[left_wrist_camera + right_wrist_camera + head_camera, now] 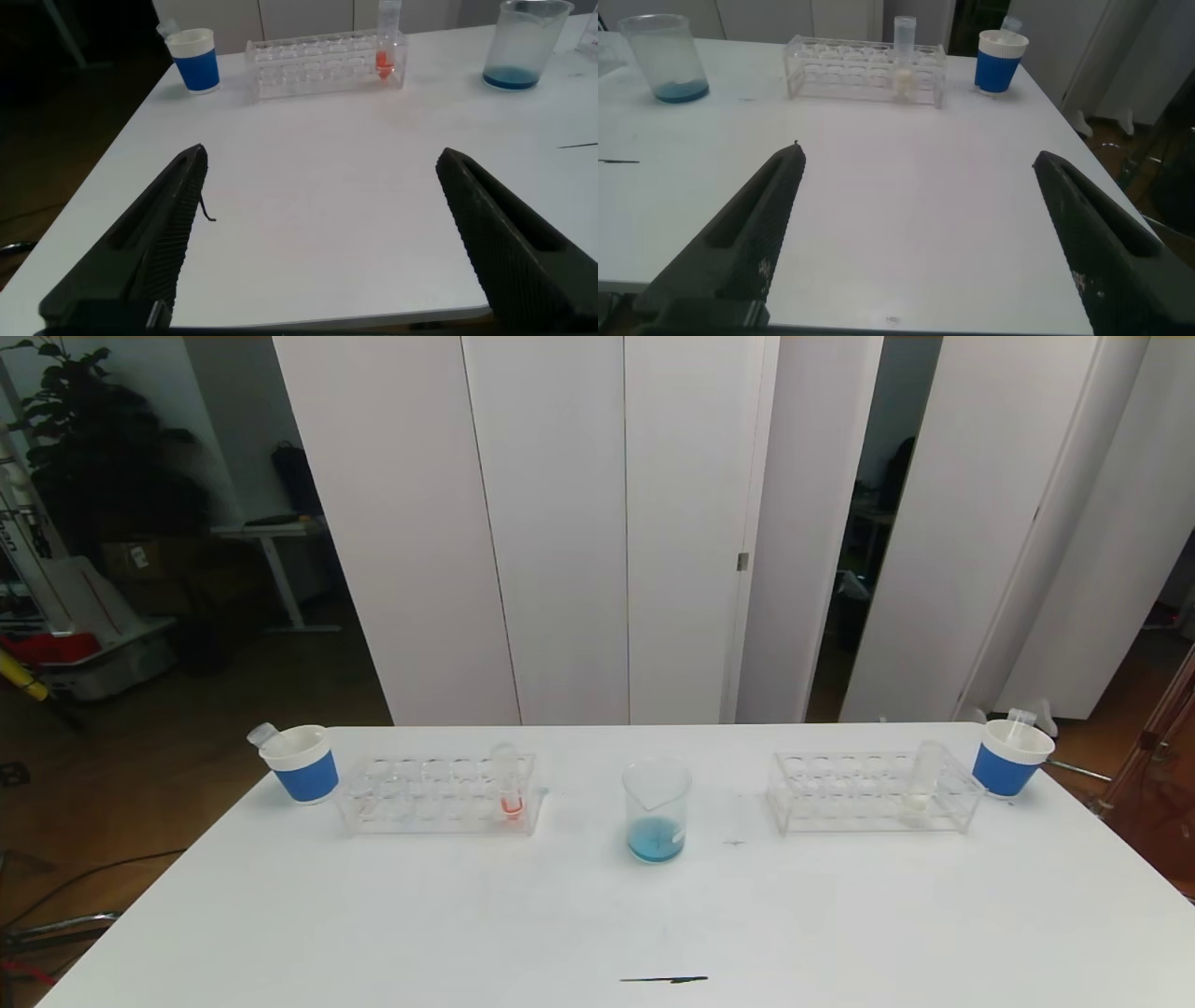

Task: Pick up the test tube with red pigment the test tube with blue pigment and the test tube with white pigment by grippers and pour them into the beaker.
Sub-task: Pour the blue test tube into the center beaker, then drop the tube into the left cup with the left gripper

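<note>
The test tube with red pigment (510,786) (386,54) stands upright at the right end of the left clear rack (439,795). In the right rack (873,795) the test tube with white pigment (922,786) (904,67) also stands upright. Between the racks is the beaker (657,807) (523,47) (668,56), with blue liquid at its bottom. The test tube with blue pigment is out of view. My left gripper (321,152) and right gripper (918,153) are open over the table's near edge, holding nothing and far from the racks. Neither shows in the head view.
A blue-banded white paper cup (303,765) with a clear tube (264,735) in it stands at the far left. A like cup (1010,761) with a tube (1019,717) is at the far right. A thin dark mark (663,979) lies near the front edge.
</note>
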Motion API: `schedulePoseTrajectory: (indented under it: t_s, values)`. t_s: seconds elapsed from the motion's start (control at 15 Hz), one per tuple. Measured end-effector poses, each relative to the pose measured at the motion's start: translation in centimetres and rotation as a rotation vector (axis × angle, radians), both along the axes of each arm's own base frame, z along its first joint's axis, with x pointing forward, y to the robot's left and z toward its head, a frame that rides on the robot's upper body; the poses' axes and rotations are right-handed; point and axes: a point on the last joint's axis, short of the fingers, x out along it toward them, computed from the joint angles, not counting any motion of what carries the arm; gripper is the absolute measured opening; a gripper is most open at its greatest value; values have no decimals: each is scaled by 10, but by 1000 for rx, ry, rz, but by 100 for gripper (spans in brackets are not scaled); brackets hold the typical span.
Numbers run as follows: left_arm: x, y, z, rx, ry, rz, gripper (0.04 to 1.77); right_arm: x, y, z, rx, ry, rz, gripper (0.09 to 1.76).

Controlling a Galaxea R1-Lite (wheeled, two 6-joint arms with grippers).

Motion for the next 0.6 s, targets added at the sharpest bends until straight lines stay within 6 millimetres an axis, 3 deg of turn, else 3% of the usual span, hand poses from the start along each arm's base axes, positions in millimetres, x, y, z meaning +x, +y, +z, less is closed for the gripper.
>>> schedulePoseTrajectory:
  t_s: [0.6]
  values:
    - [0, 0, 0, -6, 0, 2, 175, 0, 0, 0, 0, 0, 0, 175]
